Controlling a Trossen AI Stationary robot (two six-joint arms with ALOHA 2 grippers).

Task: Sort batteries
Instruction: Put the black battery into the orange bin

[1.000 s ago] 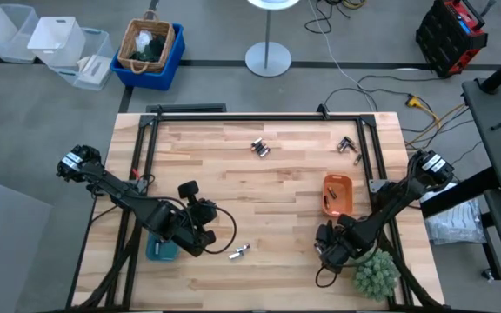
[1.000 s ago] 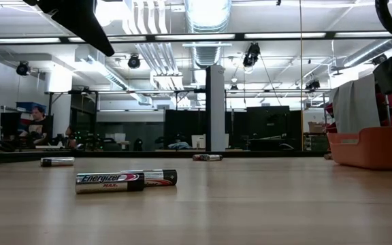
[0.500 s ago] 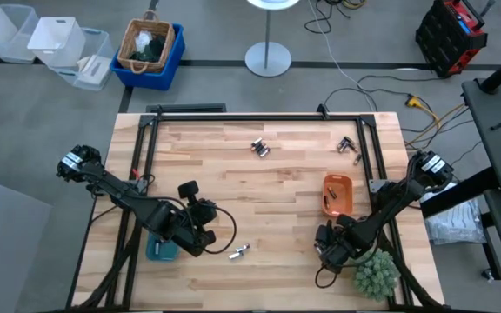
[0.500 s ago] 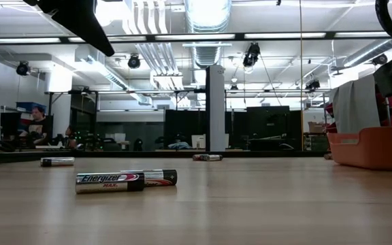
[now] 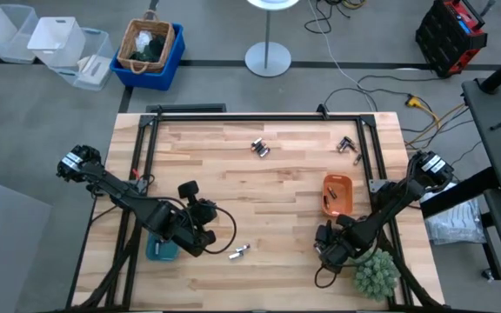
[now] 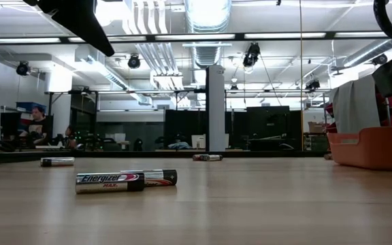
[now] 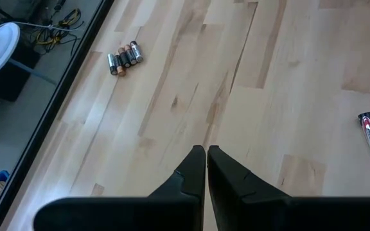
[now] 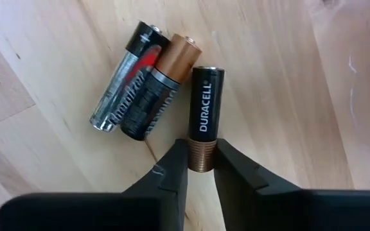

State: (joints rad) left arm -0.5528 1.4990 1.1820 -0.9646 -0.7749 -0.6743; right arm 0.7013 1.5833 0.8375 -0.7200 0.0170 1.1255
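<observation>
At the table's near left, the left gripper (image 7: pixel 205 154) waits pinched shut and empty beside the teal tray (image 5: pixel 156 249). Over right, the right gripper (image 8: pixel 201 157) grips a Duracell battery (image 8: pixel 203 117) beside two others (image 8: pixel 140 83); next, lift it toward the orange tray (image 5: pixel 337 193), I'd guess.

Left gripper (image 5: pixel 200 228) lower left of centre, fingers together, empty. Right gripper (image 8: pixel 201 168) lower right, pinching a battery (image 8: pixel 204 115).
</observation>
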